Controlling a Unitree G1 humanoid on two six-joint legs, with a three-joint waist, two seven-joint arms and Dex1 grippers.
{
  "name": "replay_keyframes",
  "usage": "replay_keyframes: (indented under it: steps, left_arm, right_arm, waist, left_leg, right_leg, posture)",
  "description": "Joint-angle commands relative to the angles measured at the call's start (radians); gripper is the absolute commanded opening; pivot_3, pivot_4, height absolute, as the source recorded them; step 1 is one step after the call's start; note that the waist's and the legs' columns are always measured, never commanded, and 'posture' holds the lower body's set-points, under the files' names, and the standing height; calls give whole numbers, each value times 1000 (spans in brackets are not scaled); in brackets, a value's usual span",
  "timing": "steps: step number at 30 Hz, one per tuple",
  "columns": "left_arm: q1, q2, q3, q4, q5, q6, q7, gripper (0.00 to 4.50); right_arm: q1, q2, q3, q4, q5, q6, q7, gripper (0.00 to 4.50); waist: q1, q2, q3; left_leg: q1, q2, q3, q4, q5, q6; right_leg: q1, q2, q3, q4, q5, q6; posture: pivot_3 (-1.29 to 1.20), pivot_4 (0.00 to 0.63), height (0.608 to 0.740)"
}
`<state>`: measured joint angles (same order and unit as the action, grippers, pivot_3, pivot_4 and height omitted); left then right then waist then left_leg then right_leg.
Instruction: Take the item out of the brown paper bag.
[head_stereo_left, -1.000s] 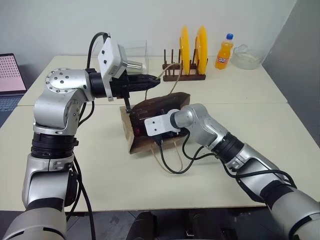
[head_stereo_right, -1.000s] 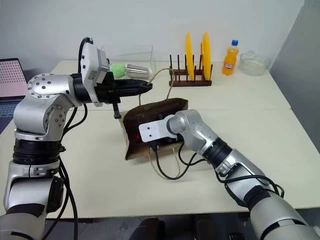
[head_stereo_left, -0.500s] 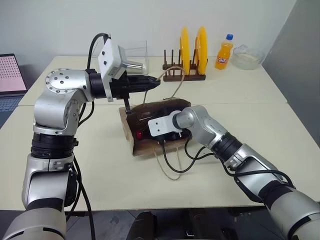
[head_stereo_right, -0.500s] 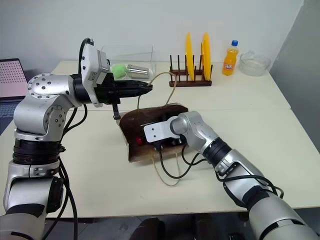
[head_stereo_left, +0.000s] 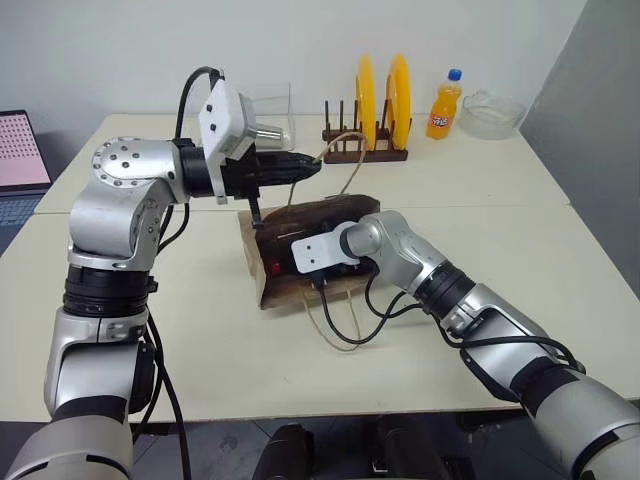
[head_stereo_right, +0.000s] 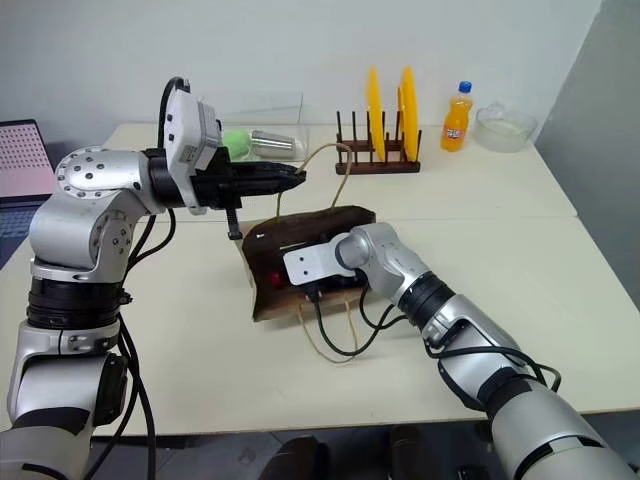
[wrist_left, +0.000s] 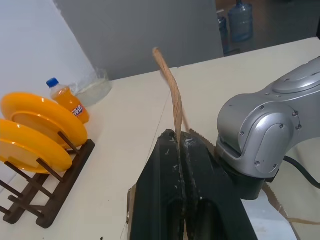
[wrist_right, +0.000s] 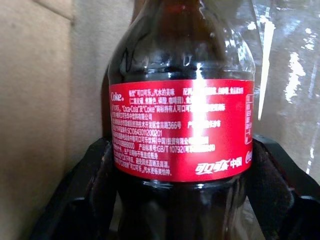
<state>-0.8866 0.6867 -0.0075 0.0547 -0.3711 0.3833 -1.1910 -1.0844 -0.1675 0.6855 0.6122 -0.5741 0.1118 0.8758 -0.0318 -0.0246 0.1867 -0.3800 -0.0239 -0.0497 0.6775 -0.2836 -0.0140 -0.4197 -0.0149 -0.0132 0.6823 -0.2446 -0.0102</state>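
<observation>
1. Dark cola bottle (wrist_right: 180, 100) with red label, white print, seen close up.
2. Right hand (wrist_right: 182, 200) set around it, one black finger (wrist_right: 87, 195) on each side of the label.
3. Brown paper bag (wrist_right: 35, 85) wall alongside.

A cola bottle (wrist_right: 182, 125) is wearing a red label (wrist_right: 182, 130) that is reading "Coke." in white at one upper corner, with "Coca-Cola" and "Coke" quoted amid several rows of small white Chinese print. The code "GB/T 10792" is standing in a lower row, and large white Chinese characters are running along the label's bottom edge. The small orange drink bottle (head_stereo_left: 446, 104) on the surface (head_stereo_left: 480, 170) is carrying a label too small to read.
</observation>
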Motion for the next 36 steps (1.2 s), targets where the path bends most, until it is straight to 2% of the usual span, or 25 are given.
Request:
replay_keyframes:
  steps: [1, 10, 16, 22, 25, 33, 36]
  left_arm:
    - [-20, 14, 2, 7, 17, -44, -4, 0]
    - [-22, 9, -5, 75, 59, -109, 6, 0]
    - [-34, -5, -16, 126, 84, -155, 7, 0]
    - [-61, -21, -22, 188, 102, -197, 9, 0]
    - [-71, -28, -22, 220, 112, -220, 8, 0]
    - [-87, -41, -25, 282, 133, -269, 3, 0]
    - [-89, -43, -25, 294, 138, -280, 0, 0]
  right_arm:
    - [-4, -11, -18, -8, -5, 6, 2, 3130]
    - [59, -92, -124, -429, 123, 180, 212, 3130]
    - [50, -126, -173, -581, 209, 285, 295, 3130]
    - [46, -135, -256, -744, 368, 446, 363, 3130]
    - [44, -162, -352, -839, 489, 546, 392, 3130]
    - [38, -266, -596, -981, 724, 715, 326, 3130]
    - [50, -363, -656, -1000, 744, 739, 285, 3130]
  waist:
    - [0, 0, 0]
    - [2, 0, 0]
    - [3, 0, 0]
    - [3, 0, 0]
    - [3, 0, 1]
    - [4, 0, 1]
    - [5, 0, 1]
  left_leg:
    - [0, 0, 0, 0, 0, 0]
    - [-6, 0, -1, 0, 0, 0]
    - [-8, 0, -1, 0, 0, 0]
    - [-7, 0, -2, 0, 0, 0]
    - [-8, -1, -2, 0, 0, 0]
    - [-8, -1, -3, 0, 0, 0]
    - [-8, -1, -3, 0, 0, 0]
  right_leg:
    - [0, 0, 0, 0, 0, 0]
    - [-4, 0, 0, -2, 0, 0]
    - [-6, 0, 0, -2, 0, 0]
    - [-5, 0, -2, -2, 0, 0]
    - [-5, 0, -1, -2, 0, 0]
    - [-5, -1, -2, -2, 0, 0]
    - [-5, -1, -2, -2, 0, 0]
  posture:
    - [0, 150, 740]
    - [0, 150, 740]
    - [0, 150, 740]
    - [0, 150, 740]
    - [0, 150, 740]
    - [0, 150, 740]
    - [0, 150, 740]
